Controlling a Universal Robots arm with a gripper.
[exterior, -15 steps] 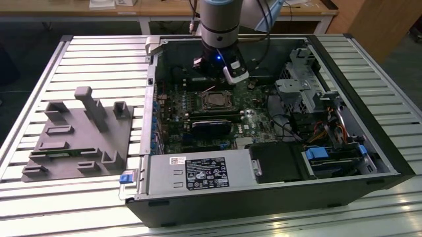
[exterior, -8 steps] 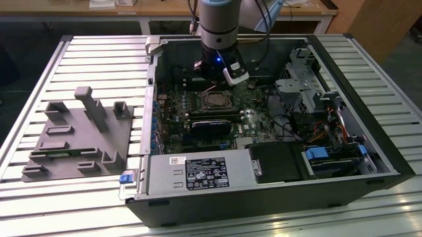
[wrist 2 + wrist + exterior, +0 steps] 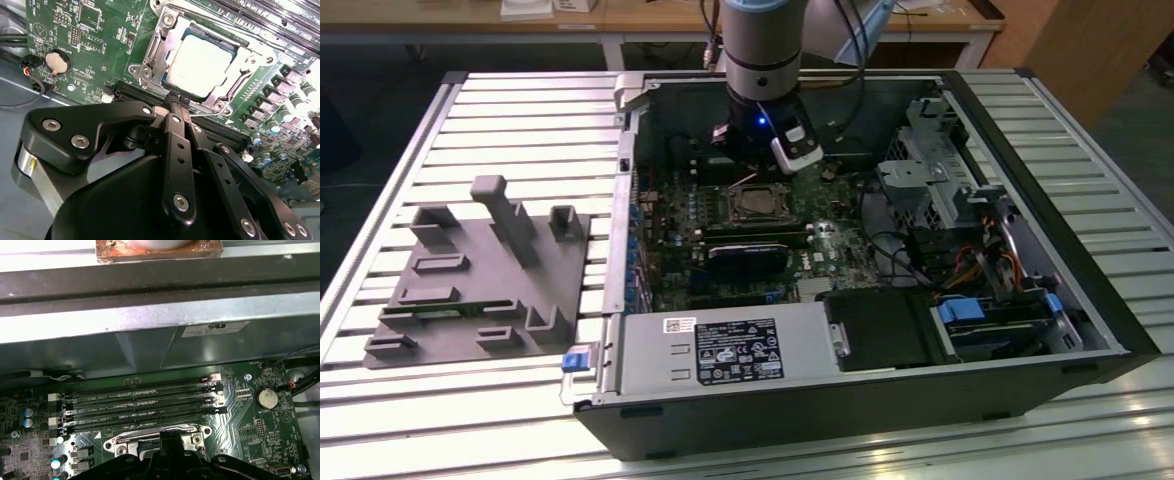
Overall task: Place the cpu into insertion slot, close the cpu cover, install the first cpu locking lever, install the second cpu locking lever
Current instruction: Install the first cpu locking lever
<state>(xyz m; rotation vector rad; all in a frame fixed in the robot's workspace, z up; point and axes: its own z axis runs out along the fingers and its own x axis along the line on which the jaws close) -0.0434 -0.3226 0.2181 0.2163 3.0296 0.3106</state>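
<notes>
Workshop: open computer case (image 3: 854, 412) on slatted workbench (image 3: 520, 110)

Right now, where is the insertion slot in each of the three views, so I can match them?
Exterior view: the insertion slot sits on the green board, near the arm's end.
Second wrist view: its silvery rim lies just beyond the fingers, the cpu inside.
First wrist view: between the fingers and the long memory slots.
Shared landmark: the round coin battery, in both wrist views.

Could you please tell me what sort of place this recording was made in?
Probably a robotics lab or workshop: an open computer case lies on a slatted metal table, beside a grey fixture block, with a wooden workbench behind.
</notes>
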